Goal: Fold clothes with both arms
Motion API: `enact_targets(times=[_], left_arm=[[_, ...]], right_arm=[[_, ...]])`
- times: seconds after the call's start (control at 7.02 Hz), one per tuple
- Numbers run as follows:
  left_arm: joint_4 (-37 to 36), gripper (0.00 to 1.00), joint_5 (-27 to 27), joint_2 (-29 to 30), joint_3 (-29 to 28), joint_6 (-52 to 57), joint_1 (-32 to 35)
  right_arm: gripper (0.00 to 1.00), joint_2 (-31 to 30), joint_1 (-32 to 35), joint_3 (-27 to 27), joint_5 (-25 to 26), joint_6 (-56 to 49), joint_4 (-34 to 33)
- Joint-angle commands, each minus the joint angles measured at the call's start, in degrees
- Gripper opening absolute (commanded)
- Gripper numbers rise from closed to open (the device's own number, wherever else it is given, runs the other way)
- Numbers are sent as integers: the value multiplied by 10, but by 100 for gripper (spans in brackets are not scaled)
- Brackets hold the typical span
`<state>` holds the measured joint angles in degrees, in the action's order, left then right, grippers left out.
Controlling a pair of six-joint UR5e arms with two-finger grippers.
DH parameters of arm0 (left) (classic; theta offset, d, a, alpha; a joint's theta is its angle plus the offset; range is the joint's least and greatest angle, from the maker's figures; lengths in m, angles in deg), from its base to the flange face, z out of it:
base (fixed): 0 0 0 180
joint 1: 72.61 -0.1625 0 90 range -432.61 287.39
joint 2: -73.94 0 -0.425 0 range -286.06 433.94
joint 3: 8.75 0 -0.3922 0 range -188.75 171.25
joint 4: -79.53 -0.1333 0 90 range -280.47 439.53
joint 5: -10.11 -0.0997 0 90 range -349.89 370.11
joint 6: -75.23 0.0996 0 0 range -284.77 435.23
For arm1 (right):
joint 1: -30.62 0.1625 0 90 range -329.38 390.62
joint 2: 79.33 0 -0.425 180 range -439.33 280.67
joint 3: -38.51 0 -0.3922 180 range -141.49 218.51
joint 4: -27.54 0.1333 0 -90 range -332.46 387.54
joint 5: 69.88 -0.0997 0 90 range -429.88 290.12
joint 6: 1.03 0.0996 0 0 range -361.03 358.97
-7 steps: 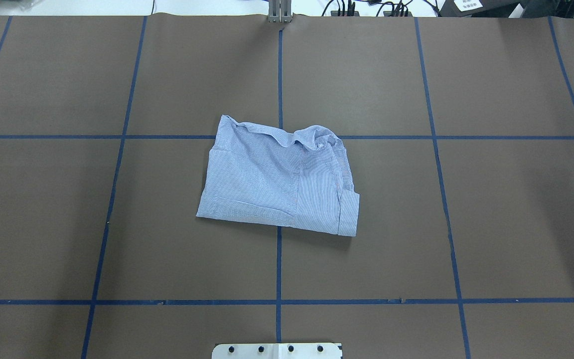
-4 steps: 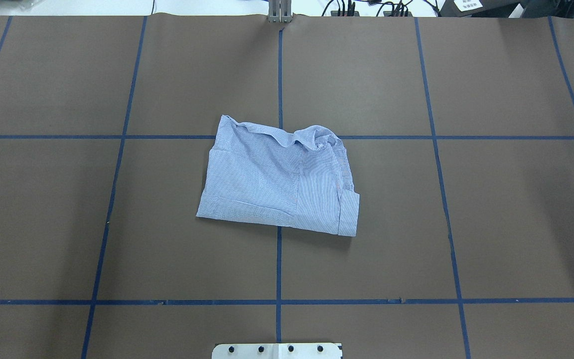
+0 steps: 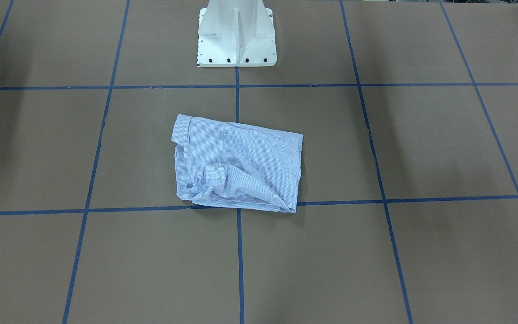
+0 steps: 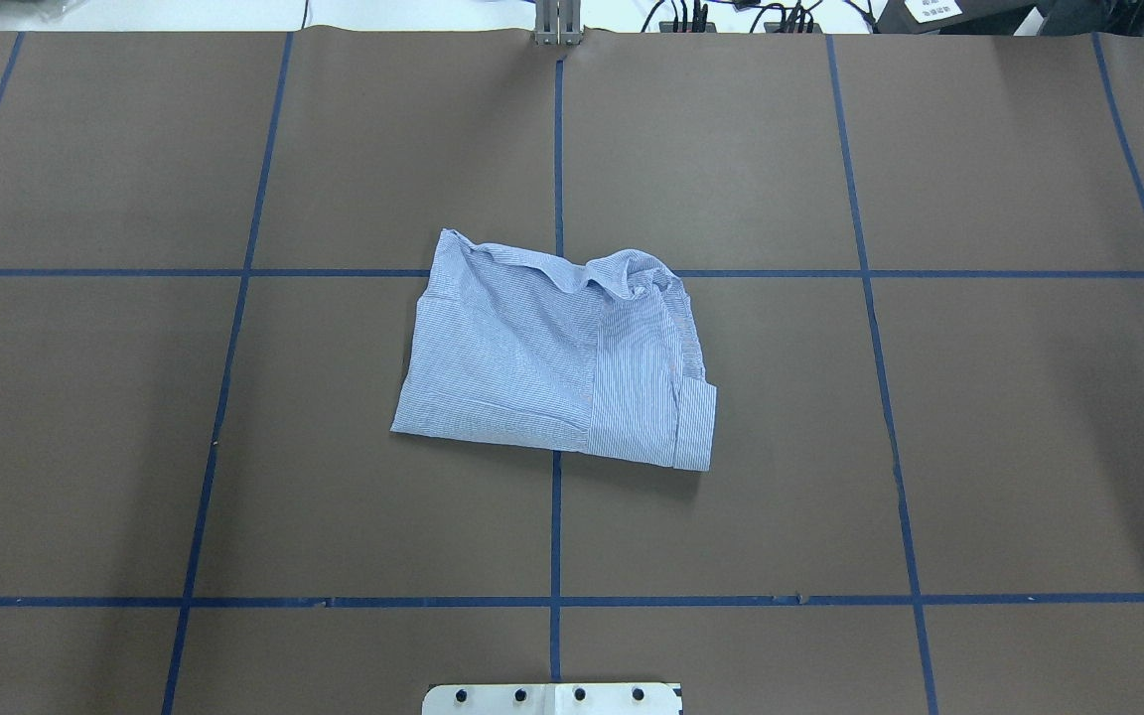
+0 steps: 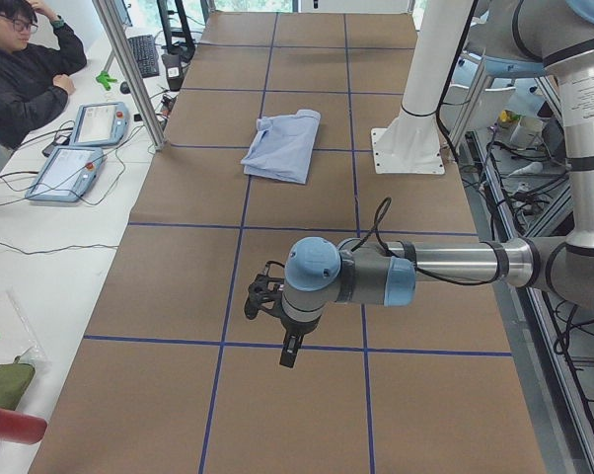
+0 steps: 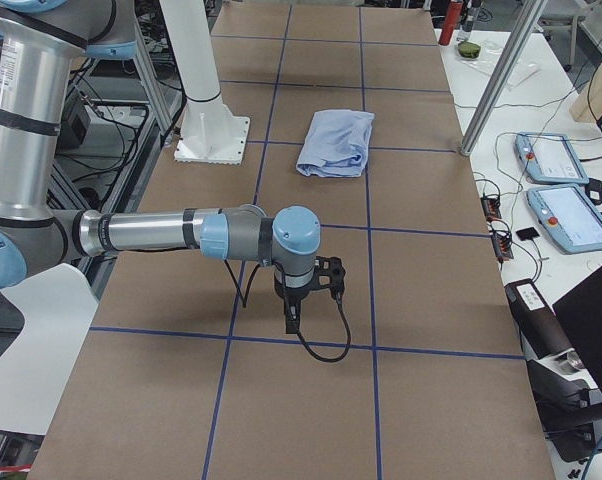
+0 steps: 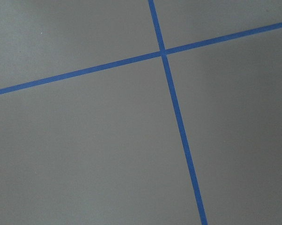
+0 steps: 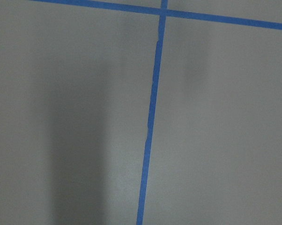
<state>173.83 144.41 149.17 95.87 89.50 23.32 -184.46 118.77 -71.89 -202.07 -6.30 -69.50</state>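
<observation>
The clothes are one light-blue striped shirt, folded into a rough rectangle at the middle of the brown table, also seen as the shirt. Nothing touches it. My left gripper hangs over the table far from the shirt, toward my left end. My right gripper hangs likewise toward my right end. Both show only in the side views, so I cannot tell whether they are open or shut. The wrist views show only brown cover and blue tape lines.
The white pedestal base stands behind the shirt on my side. A person sits at the far side beside two teach pendants. An aluminium post rises at the table's far edge. Blue tape lines grid the cover.
</observation>
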Motion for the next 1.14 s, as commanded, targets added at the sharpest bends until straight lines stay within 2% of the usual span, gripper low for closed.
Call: enact_targets(times=[0.0,1.0], left_arm=[[0,100,0,0,2,0,0],[1,100,0,1,9,0,0]], right_arm=[[100,-1,2,1,0,0,0],[100,-1,4,4,0,0,0]])
